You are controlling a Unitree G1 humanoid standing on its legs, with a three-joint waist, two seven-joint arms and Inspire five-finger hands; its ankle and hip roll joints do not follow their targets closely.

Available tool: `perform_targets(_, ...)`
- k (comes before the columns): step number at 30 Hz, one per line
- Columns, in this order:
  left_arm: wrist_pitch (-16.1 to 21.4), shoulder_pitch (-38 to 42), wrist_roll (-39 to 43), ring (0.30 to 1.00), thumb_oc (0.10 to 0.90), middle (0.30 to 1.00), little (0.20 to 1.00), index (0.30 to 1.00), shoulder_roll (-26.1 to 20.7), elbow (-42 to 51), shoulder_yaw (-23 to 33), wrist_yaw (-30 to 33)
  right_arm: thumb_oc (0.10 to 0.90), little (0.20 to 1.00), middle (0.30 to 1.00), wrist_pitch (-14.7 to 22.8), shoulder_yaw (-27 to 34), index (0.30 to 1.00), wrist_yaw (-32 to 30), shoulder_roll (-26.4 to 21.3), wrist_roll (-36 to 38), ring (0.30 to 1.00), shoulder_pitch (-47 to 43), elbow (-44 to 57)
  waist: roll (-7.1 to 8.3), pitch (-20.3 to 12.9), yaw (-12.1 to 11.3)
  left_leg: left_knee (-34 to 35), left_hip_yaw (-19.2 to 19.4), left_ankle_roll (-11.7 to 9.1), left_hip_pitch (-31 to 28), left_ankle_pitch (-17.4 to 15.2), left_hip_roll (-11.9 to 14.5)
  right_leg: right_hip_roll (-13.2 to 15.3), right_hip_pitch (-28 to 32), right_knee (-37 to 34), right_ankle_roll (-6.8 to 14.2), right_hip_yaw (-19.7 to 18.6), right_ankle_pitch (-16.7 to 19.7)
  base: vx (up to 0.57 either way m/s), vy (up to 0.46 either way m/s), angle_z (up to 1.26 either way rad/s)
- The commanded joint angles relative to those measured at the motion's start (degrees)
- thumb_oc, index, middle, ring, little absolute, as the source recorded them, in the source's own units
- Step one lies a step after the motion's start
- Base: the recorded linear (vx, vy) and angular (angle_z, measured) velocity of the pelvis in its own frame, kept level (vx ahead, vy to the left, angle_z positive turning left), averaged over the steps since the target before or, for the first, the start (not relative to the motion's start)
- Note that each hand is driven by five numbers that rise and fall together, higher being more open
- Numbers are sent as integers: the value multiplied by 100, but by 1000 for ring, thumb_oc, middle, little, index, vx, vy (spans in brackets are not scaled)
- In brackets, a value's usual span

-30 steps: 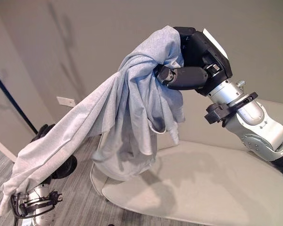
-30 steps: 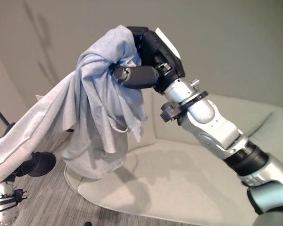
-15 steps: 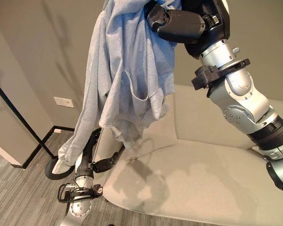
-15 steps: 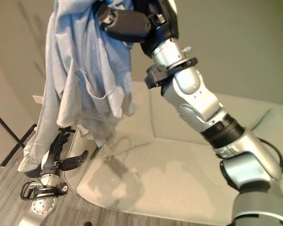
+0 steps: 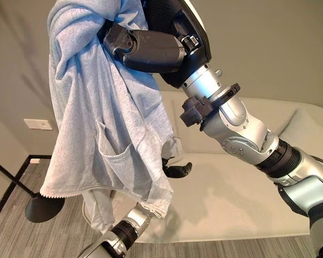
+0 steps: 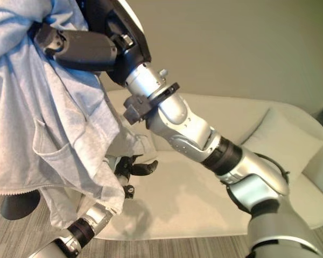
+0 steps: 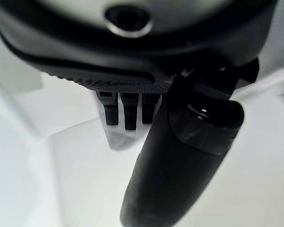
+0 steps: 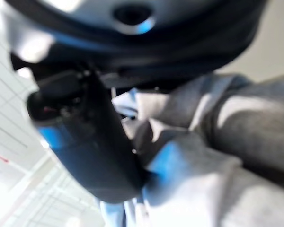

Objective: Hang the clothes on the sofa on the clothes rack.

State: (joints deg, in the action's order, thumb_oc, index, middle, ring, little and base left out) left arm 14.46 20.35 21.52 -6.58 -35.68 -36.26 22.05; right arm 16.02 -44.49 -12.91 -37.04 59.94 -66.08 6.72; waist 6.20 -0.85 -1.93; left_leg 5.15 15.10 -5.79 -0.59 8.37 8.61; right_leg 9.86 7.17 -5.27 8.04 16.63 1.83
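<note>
the right hand (image 5: 151, 48), clenched on the grey garment (image 5: 97, 134) at 11 o'clock above the sofa (image 5: 242, 183), should keep it high toward the rack base (image 5: 43, 207), left hand (image 5: 175, 170) slack-fingered and empty.

Grey garment (image 5: 105, 134) hangs low before left hand (image 5: 175, 170); bare sofa (image 5: 242, 199) seat beyond.

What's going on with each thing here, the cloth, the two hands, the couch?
Grey garment: lifted off the sofa, hanging in folds from the right hand.
Right hand: raised high, thumb and fingers clamped on the garment.
Left hand: low behind the garment's hem, fingers relaxed, holding nothing.
Sofa: seat bare.
</note>
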Motion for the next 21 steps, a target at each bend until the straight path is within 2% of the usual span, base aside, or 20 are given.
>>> perform_targets(1, 483, 342, 216, 300, 400, 300, 300, 300, -68, 190, 150, 148, 400, 300, 300, 867, 338, 300, -263, -129, 288, 300, -1099, -480, -43, -385, -310, -15, -231, -361, 366, 255, 413, 425, 264, 154, 257, 134, 321, 1, -11, -4)
perform_targets(3, 491, 258, 306, 300, 400, 300, 300, 300, -121, 302, 247, 186, 400, 300, 300, 856, 367, 300, -287, -226, 284, 300, -1003, -431, -49, -382, -316, -15, -239, -362, 367, 263, 418, 419, 268, 149, 250, 126, 322, 0, 0, 0)
perform_targets(8, 591, -763, 342, 300, 400, 300, 300, 300, -715, 1455, 1050, 274, 400, 300, 300, 749, 627, 300, -219, -993, 183, 300, -246, -31, -101, -358, -450, -15, -290, -376, 383, 317, 437, 363, 314, 158, 230, 187, 271, -6, -36, 2)
perform_targets(15, 686, -2161, -426, 300, 400, 300, 300, 300, -1502, 2682, 2405, 577, 400, 300, 300, 632, 816, 300, 214, -1788, 47, 300, 594, 564, -195, -360, -679, -15, -318, -354, 217, 353, 490, 300, 373, 328, 185, 157, 98, -12, -31, 3)
perform_targets(16, 685, -2163, -427, 300, 400, 300, 300, 300, -1504, 2684, 2405, 578, 400, 300, 300, 631, 819, 300, 214, -1788, 47, 300, 597, 565, -194, -359, -681, -15, -316, -354, 215, 352, 490, 300, 373, 329, 185, 155, 98, -8, -45, -4)
perform_targets(17, 697, -2504, -851, 300, 400, 300, 300, 300, -1672, 2939, 2878, 773, 400, 300, 300, 626, 885, 300, 405, -1993, 39, 300, 867, 735, -221, -351, -754, -15, -321, -324, 103, 368, 509, 283, 384, 498, 145, 144, -27, -16, -53, -1)
perform_targets(18, 652, -2647, -1168, 300, 400, 300, 300, 300, -1813, 3081, 3094, 907, 400, 300, 300, 614, 946, 300, 500, -2091, 30, 300, 976, 801, -228, -328, -792, -15, -334, -316, 42, 388, 520, 280, 393, 619, 119, 143, -105, -44, -112, -6)
perform_targets(19, 533, -2844, -1904, 300, 400, 300, 300, 300, -2169, 3216, 3550, 1217, 400, 300, 300, 634, 1048, 300, 722, -2240, 37, 300, 1202, 930, -260, -256, -873, -123, -397, -315, -18, 419, 567, 253, 412, 880, 59, 129, -318, -58, -114, -1)
perform_targets(21, 426, -3023, -2471, 300, 400, 300, 300, 300, -2570, 3446, 4077, 1305, 400, 300, 300, 658, 1325, 300, 932, -2345, 68, 300, 1518, 1052, -288, -196, -954, -262, -508, -321, 17, 473, 637, 195, 393, 1131, -18, 184, -503, -67, -125, 11)
